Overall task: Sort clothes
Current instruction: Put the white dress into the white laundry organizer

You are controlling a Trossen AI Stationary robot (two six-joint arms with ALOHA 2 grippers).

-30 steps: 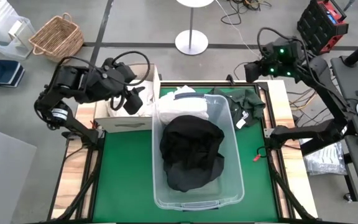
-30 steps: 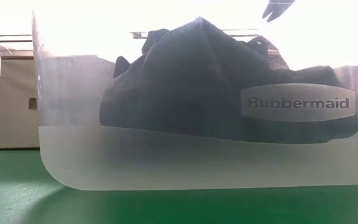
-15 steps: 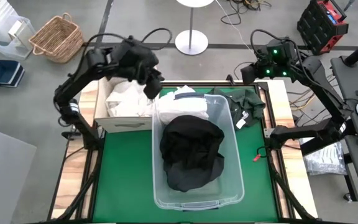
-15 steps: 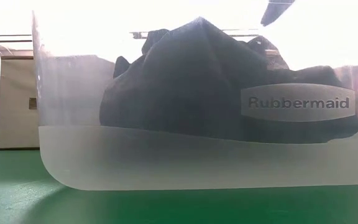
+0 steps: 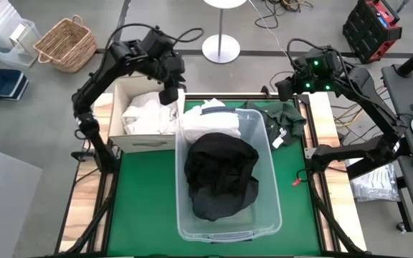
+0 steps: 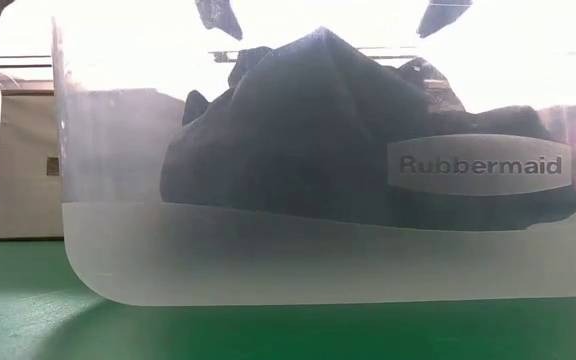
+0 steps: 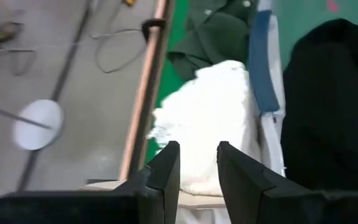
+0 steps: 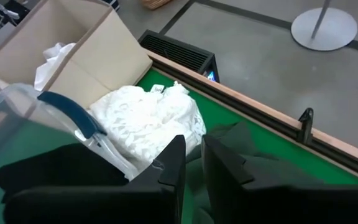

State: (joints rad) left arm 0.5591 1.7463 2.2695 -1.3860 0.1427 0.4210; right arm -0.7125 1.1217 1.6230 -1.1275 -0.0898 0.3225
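Observation:
A black garment (image 5: 221, 175) fills the clear tub (image 5: 180, 193). A white garment (image 5: 217, 118) lies at the tub's far end, just outside its rim; it also shows in the left wrist view (image 7: 210, 118). More white clothes (image 5: 149, 115) lie in the cardboard box (image 5: 145, 143). A dark green garment (image 5: 282, 118) lies on the green mat at the far right. My left gripper (image 5: 172, 94) hovers slightly open and empty above the box's right wall, beside the white garment. My right gripper (image 5: 279, 89) hovers shut and empty above the far edge, near the green garment.
The tub stands in the middle of the green mat (image 5: 142, 208), the box against its far left corner. A wicker basket (image 5: 67, 43) and a lamp base (image 5: 221, 49) stand on the floor beyond the table. Bare mat lies left and right of the tub.
My left gripper has swung from above the box's middle toward the table's far right, to the tub's far left corner, and has come down. The white clothes in the box have come into view. My right gripper has shifted slightly toward the table's left.

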